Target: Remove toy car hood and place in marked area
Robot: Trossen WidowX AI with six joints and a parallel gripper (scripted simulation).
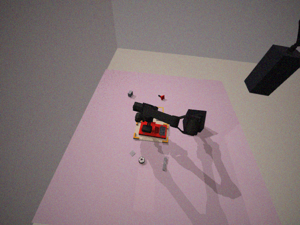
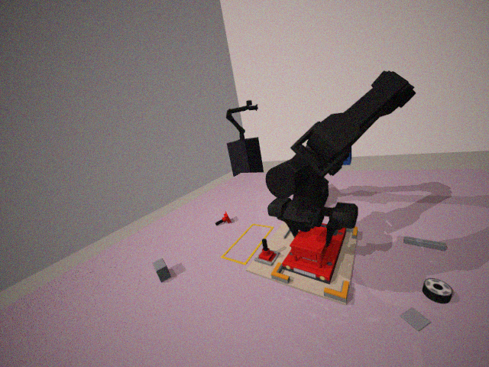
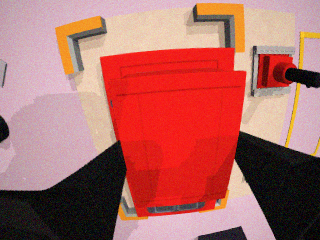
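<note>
Hood gripped, lifted off toy car

Red hood (image 1: 153, 125) (image 2: 308, 241) (image 3: 180, 115) was clamped by its sides between the fingers of the gripper (image 1: 148, 124) (image 2: 310, 239) (image 3: 178, 140). It was held just above the red toy car (image 1: 157, 135) (image 2: 335, 256) (image 3: 150, 54), outside the marked area. Car was seated on a beige board (image 1: 151, 139) (image 2: 308, 289) (image 3: 150, 25) with orange-topped corner brackets (image 1: 165, 140) (image 2: 338, 292) (image 3: 80, 27). Marked area was outlined in yellow (image 1: 161, 107) (image 2: 238, 241) (image 3: 311, 35) beside the board. Pale front plate (image 2: 305, 272) was seen on the car; any marking too small to be read. Red part with black peg (image 2: 266, 254) (image 3: 272, 72) was set on a grey-edged holder near the outline. Elsewhere on the pink table (image 1: 116, 183) (image 2: 137, 316), these were seen lying: grey block (image 1: 130, 93) (image 2: 160, 270), red piece with black stem (image 1: 162, 97) (image 2: 225, 218), black-and-silver wheel (image 1: 139, 161) (image 2: 428, 291), grey bar (image 1: 164, 164) (image 2: 425, 243), flat grey tile (image 1: 132, 153) (image 2: 415, 318). Wheel and tile were placed near each other, apart from the board.
</note>
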